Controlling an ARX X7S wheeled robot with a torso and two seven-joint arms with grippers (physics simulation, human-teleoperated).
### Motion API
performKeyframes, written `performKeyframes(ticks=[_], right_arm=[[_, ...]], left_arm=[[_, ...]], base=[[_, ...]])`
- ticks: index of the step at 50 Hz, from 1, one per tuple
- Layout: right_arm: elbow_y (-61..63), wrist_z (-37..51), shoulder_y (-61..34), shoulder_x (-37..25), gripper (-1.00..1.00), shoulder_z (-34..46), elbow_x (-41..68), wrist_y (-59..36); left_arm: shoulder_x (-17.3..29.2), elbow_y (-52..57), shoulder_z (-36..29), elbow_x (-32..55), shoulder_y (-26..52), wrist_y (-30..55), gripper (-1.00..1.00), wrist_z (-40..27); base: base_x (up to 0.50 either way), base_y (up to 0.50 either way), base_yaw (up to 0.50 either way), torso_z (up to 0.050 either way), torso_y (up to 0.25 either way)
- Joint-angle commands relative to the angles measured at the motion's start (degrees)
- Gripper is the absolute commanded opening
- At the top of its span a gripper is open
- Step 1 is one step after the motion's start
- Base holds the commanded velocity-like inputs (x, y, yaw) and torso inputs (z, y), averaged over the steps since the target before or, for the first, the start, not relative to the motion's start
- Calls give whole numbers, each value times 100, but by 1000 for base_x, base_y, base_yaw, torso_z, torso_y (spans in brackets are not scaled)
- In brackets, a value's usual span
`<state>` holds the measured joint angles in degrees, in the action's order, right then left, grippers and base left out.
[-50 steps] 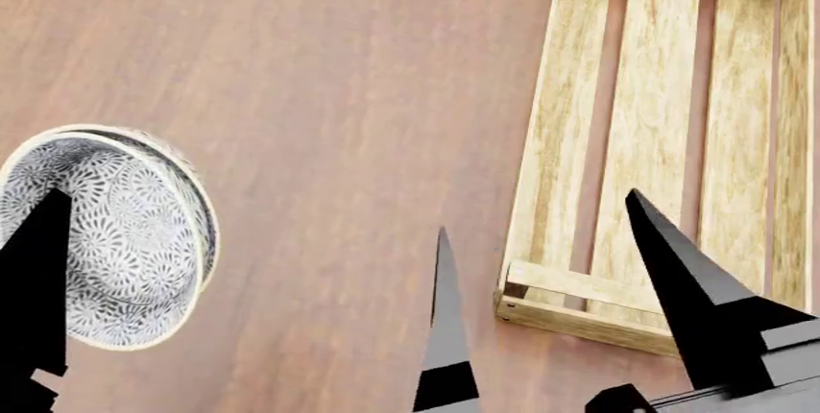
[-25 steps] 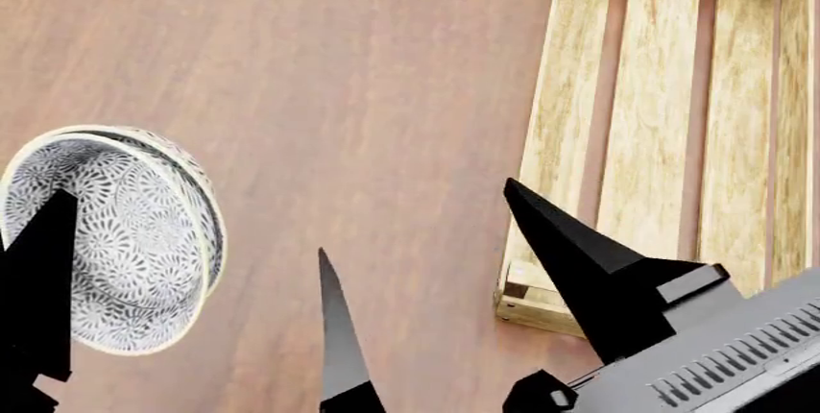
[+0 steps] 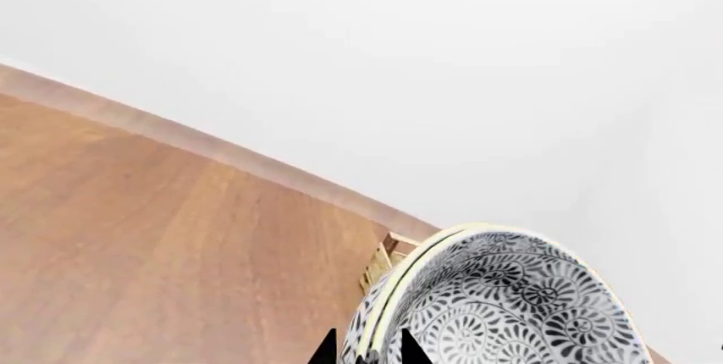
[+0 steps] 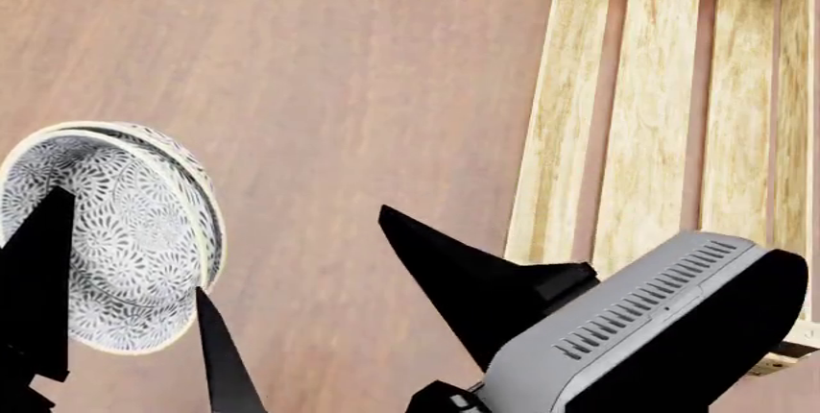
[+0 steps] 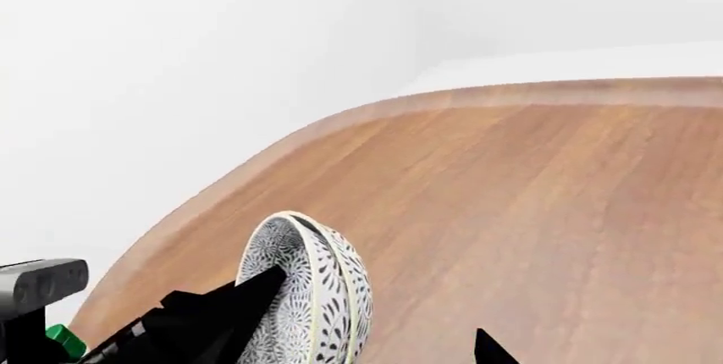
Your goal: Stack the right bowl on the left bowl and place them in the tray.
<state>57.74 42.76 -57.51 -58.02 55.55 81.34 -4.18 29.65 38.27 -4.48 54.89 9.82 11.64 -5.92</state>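
Nearest to me in the head view, my right gripper (image 4: 307, 307) sits low in the frame with its two black fingers spread wide apart and nothing between them; one finger points up beside the bowls, the other slants up and left, away from the tray. Just to its left my left gripper (image 4: 36, 288) is clamped on the rim of the stacked bowls (image 4: 113, 238): one dark finger lies across the patterned inside, and the left wrist view shows the fingertips pinched over the double rim of the bowls (image 3: 497, 305). The two bowls are nested, cream rims showing one just outside the other, and the right wrist view shows them tipped up on edge in the left gripper's hold, though I cannot tell whether they are clear of the table (image 4: 321, 77). So the stacking looks done to me, and what is left is the carry. The tray (image 4: 666, 144) lies to the right of the bowls and farther out, with bare wood between them, its long axis running away from me and its slatted bottom open. The left arm has the load, yet the right arm is the nearer one to the tray and hangs in the path, so I would judge the coming move a leftward reach by that arm to take hold of the bowls.
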Motion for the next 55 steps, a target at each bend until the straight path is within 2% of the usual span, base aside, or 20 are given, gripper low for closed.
performKeyframes(ticks=[1, 8, 55], right_arm=[[-35, -206, 66, 292, 100, 8, 315, 370], [-137, -397, 179, 459, 100, -42, 521, 686], [-957, -776, 172, 1285, 100, 175, 423, 551]], left_arm=[[-13, 80, 41, 81, 46, -45, -100, 11], [-9, 87, 43, 104, 69, -57, -100, 7], [152, 658, 200, 391, -65, -244, -100, -27]], base=[[0, 0, 0, 0, 0], [0, 0, 0, 0, 0], [0, 0, 0, 0, 1]])
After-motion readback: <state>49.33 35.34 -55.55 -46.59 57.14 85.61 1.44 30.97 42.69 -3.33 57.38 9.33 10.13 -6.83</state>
